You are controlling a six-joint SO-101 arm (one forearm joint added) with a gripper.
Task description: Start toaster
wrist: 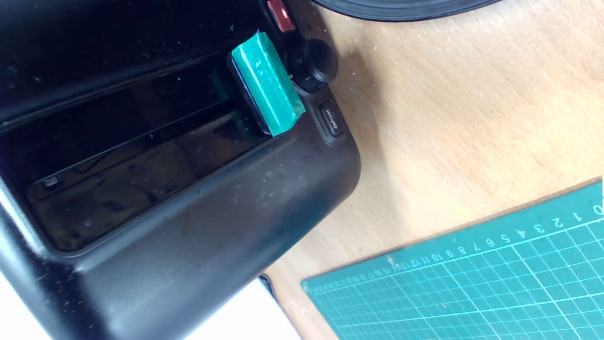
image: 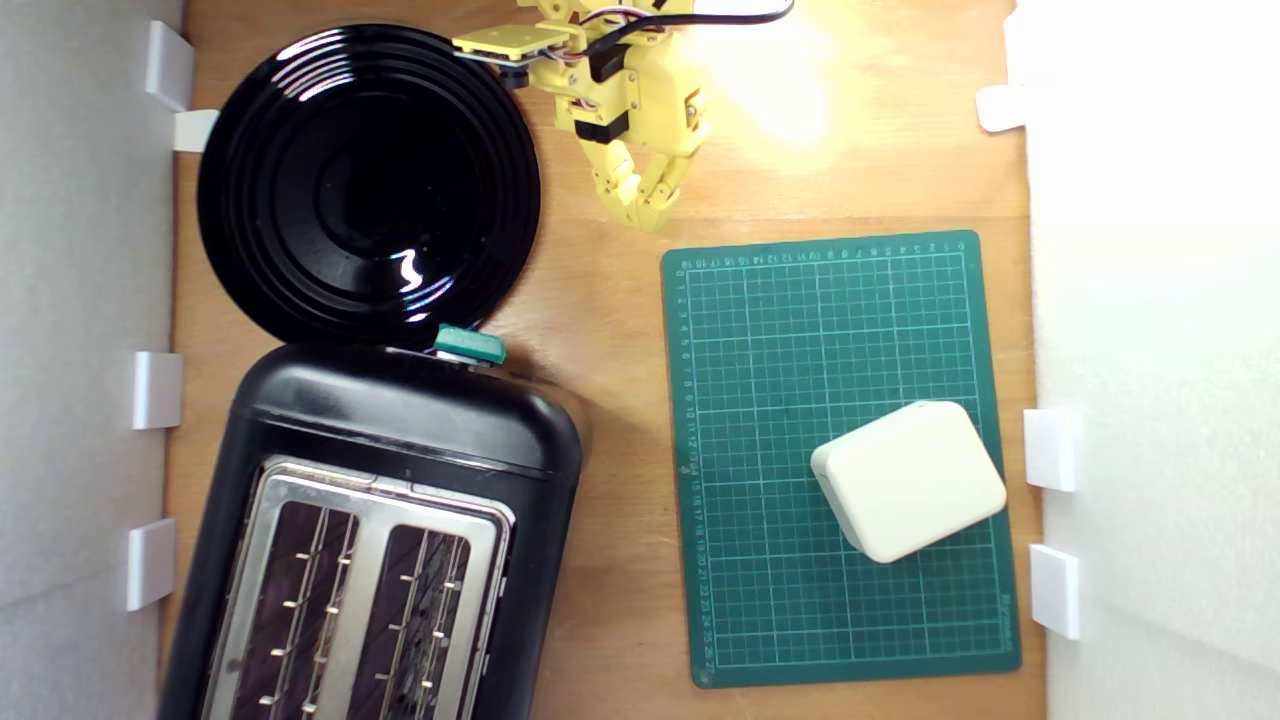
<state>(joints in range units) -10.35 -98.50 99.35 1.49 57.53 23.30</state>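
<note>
One wooden table [image: 600, 330] carries everything, fenced by white foam walls [image: 1150, 300] with small white clips [image: 1050, 448] along both sides.

Toaster [image: 400, 480]: glossy black, two slots under a silver top with wire guides, at the lower part of the exterior view's left, running off the bottom edge. Teal lever [image: 470, 344] sticks out of its end face, at the edge nearest the plate. In the wrist view the lever [wrist: 266, 82] sits at one end of its dark slot; beside it a round black knob [wrist: 312, 63] with white marks too small to read, a red button [wrist: 278, 12] partly cut by the frame edge, and a black button [wrist: 332, 119] lettered "defrost".

Plate [image: 368, 185]: round, black, ribbed, shiny; just behind the toaster's lever end, apparently touching or overlapping it in the exterior view.

Cutting mat [image: 840, 460]: green, white grid, ruler numbers along its edges; wrist view reads 0 through 15 or so along one border. At the exterior view's right, apart from the toaster.

Cream box [image: 908, 480]: rounded, plain, no writing seen, resting tilted on the mat.

Gripper [image: 650, 212]: yellow, at top centre of the exterior view, between plate and mat, fingertips together with no gap showing, nothing between them. Well apart from the lever.
</note>
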